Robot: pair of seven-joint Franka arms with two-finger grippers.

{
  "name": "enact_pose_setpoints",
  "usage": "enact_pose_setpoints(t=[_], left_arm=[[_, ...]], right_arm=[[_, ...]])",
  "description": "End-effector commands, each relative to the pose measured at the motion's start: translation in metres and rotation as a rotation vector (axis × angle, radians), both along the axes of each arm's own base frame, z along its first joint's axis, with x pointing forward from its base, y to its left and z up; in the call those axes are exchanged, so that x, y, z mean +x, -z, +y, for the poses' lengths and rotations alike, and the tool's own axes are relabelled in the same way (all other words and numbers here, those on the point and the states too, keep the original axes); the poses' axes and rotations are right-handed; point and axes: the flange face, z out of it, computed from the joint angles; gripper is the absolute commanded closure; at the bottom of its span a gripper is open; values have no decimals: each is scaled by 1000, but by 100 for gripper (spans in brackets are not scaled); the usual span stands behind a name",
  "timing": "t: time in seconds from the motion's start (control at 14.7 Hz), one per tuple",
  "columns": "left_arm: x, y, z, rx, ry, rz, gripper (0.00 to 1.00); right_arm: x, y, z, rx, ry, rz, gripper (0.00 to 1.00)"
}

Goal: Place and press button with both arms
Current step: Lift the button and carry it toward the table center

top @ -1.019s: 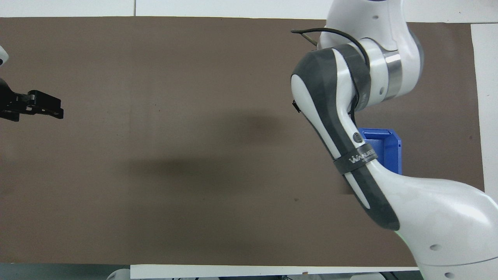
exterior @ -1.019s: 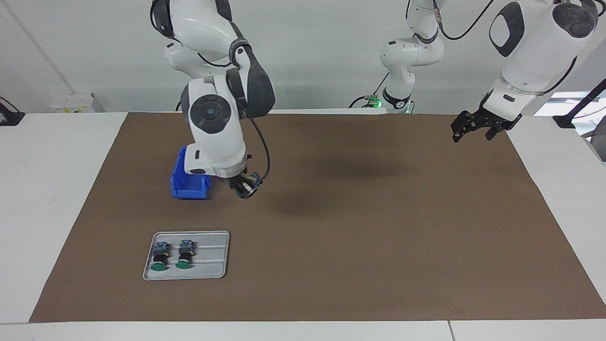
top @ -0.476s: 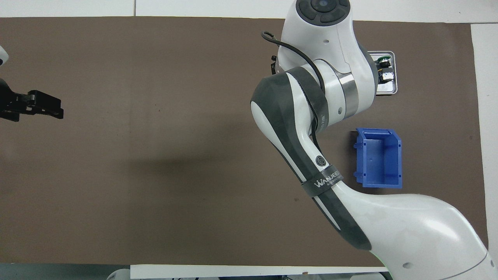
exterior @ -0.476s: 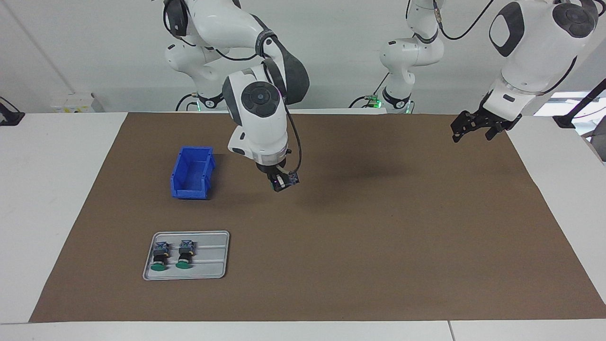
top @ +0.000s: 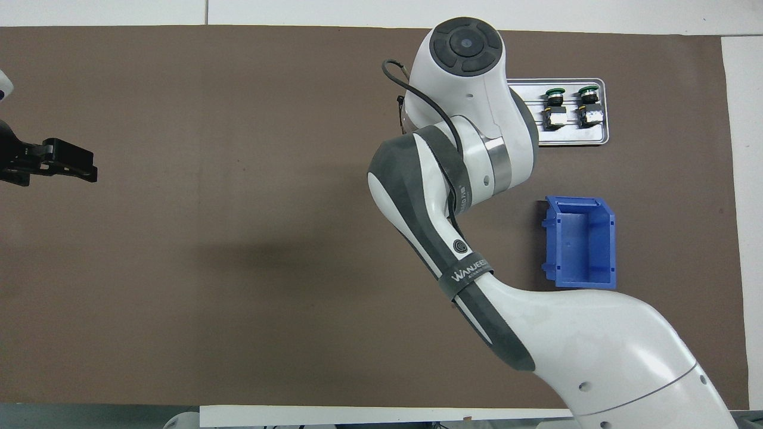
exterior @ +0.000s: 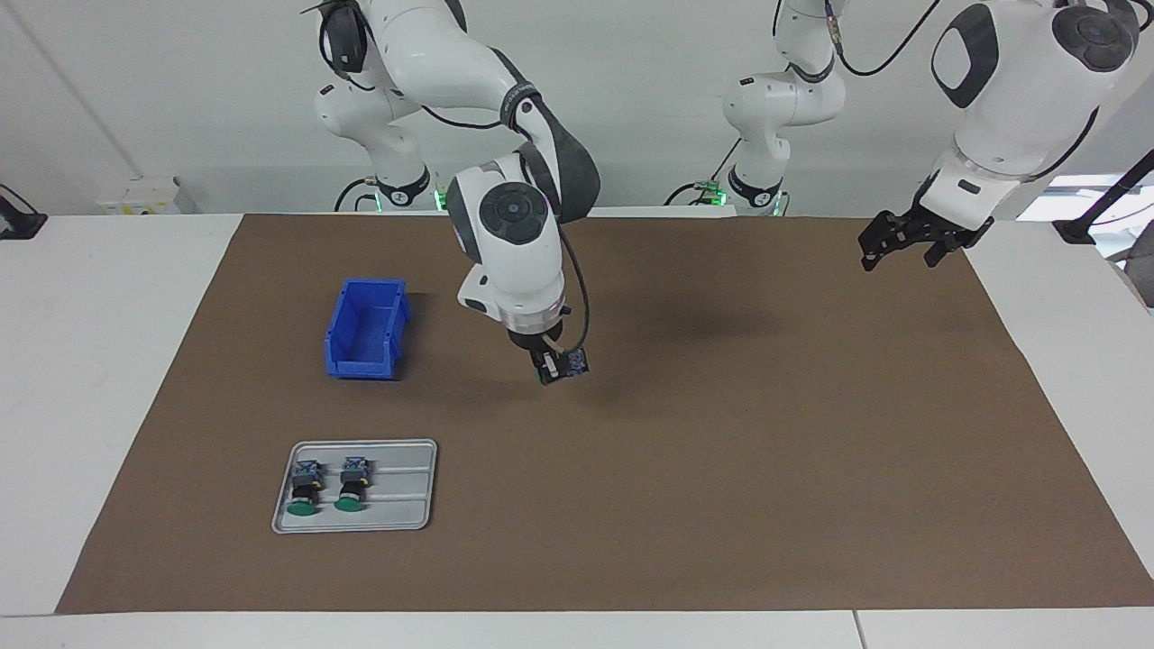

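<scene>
Two buttons on the tray: two buttons on the tray (exterior: 324, 489) lie side by side in the grey tray (exterior: 410, 491), green caps pointing away from the robots, same spot as a second ago.
Change since earlier: right arm (exterior: 509, 234) has swung off the blue bin (exterior: 365, 329) toward the middle of the brown mat (exterior: 721, 433). Bin was half hidden under the wrist a second ago, now it's fully in the open. Overhead view now shows the tray too, it was covered before.
Right gripper: right gripper (exterior: 548, 361) hangs over bare mat, clamped shut on the button (exterior: 568, 364). Bin sits off toward the right arm's end of the table from it; tray is farther from the robots than the bin.
Button held: blue-grey terminal block sticks out sideways from the fingers, clear of the mat with its shadow right below. Can't make out the green cap from here.
Right arm pose: elbow up high, forearm dropping steeply, wrist pointing down. From overhead the wrist hides the gripper completely.
Left gripper: left gripper (exterior: 900, 248) hasn't budged, waiting over the mat's edge at the left arm's end, well apart from the right one, fingers spread wide, holding nothing.
</scene>
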Motion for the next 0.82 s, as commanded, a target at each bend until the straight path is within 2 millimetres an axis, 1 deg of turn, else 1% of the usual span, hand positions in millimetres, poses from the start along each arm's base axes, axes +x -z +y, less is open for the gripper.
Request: enact_pose_setpoints(t=[0.0,0.2,0.34,0.48,0.61,0.75], left_arm=[[-6,0,4,1,7,-13,0],[-6,0,4,1,7,-13,0],[-6,0,4,1,7,-13,0],[-6,0,4,1,7,-13,0],[-6,0,4,1,7,-13,0],[-6,0,4,1,7,-13,0]], right_arm=[[-18,19,13,25,47,11,90],[-47,40,32,36,61,9,90],[-61,54,29,36,80,7,90],[-80,68,36,34,75,18,89],[-93,84,35,34,78,16,89],[-102,93,33,44,77,1,89]])
